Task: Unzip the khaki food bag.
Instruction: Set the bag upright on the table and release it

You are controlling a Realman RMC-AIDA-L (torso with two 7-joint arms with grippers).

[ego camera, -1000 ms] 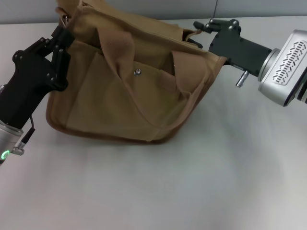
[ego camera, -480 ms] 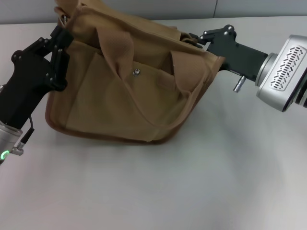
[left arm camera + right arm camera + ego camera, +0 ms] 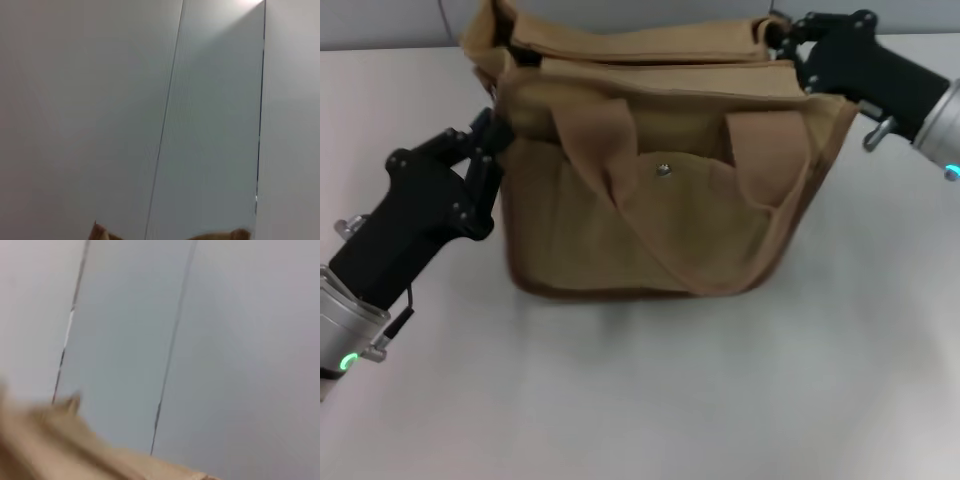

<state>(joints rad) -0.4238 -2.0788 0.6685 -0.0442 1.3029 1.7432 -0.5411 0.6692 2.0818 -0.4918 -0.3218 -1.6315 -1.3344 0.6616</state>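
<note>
- We see the khaki food bag (image 3: 660, 190) standing upright on the pale table (image 3: 720, 400), filling the upper middle of the head view, its front pocket and silver snap (image 3: 663, 169) facing us.
- The left gripper (image 3: 492, 135) sits at the middle left of the frame, pressed against the bag's left end just below the top edge. It appears to pinch the fabric there, with its fingers nearly closed.
- The right gripper (image 3: 782, 35) is at the upper right, touching the bag's top right corner beside the zipper line. It appears to be pinching the bag there.
- One handle flops forward over the front panel.
- Both wrist views show mostly a pale wall, with only slivers of tan fabric (image 3: 60, 450) along their lower edges.
- Compared with 0.5 s ago, the bag now sits squarer and farther toward the right of the frame. The left gripper has moved inward and lower in the frame, and the right gripper has climbed to the upper right corner.
</note>
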